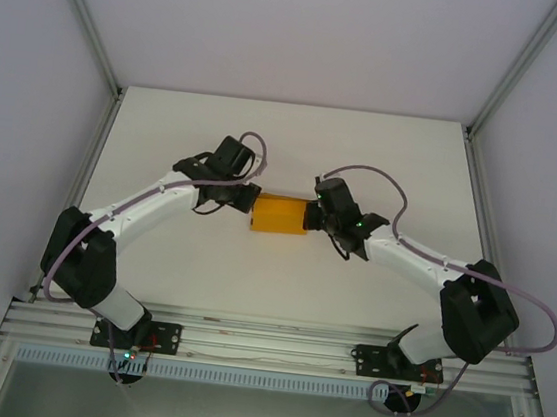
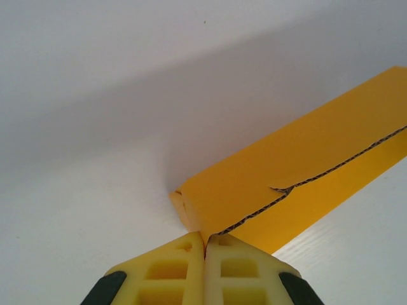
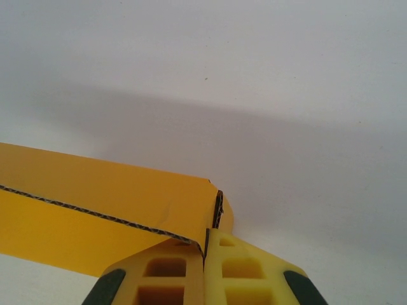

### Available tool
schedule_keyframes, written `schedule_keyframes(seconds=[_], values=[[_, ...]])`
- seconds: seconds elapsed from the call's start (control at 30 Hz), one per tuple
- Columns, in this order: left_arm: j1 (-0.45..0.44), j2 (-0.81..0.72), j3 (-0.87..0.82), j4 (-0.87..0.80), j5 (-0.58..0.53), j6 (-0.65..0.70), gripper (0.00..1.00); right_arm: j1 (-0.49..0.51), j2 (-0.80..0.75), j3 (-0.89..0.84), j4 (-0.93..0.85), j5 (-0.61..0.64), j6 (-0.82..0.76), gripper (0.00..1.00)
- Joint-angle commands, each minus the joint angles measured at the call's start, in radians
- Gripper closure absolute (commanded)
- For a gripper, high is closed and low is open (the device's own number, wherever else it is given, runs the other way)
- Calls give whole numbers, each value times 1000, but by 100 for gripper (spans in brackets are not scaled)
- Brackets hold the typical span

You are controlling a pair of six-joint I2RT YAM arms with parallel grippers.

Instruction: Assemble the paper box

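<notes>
The paper box is a small orange-yellow card box held up above the middle of the white table, folded into a shallow rectangular shape. My left gripper is at its left end and my right gripper at its right end. In the left wrist view the yellow fingers of the left gripper are pressed together on a thin card edge at the corner of the paper box. In the right wrist view the right gripper is likewise shut on a card wall at the end of the paper box.
White table all round the box, bounded by grey walls and aluminium frame posts. The arm bases sit on a rail at the near edge.
</notes>
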Motion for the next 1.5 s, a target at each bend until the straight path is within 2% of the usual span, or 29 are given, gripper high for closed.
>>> schedule_keyframes(seconds=[0.0,0.1,0.2,0.3,0.4,0.67,0.8,0.9,1.03,1.17,1.37,1.47], values=[[-4,-5,41,-54,67,-158,100,33,31,-29,-137,-7,-14,100],[12,45,93,-138,151,-196,100,41,29,-30,-142,7,-22,100],[19,94,168,-238,140,-203,100,58,30,-33,-142,29,-30,100],[52,107,208,-270,229,-204,100,68,32,-41,-134,38,-33,100],[66,109,232,-279,223,-213,100,69,32,-48,-129,39,-28,100],[97,196,291,-308,404,-231,100,71,45,-44,-143,38,-41,100],[105,224,338,-370,418,-211,100,72,45,-52,-146,56,-49,100],[107,238,365,-413,361,-186,100,72,37,-55,-147,66,-56,100],[105,246,309,-370,369,-182,100,72,30,-61,-138,62,-70,100],[76,240,233,-351,224,-155,100,73,25,-84,-101,78,-86,100],[-43,187,64,-216,-16,-209,100,72,13,-167,20,66,-124,100],[-51,160,-11,-131,10,-247,100,72,15,-185,40,37,-145,100]])
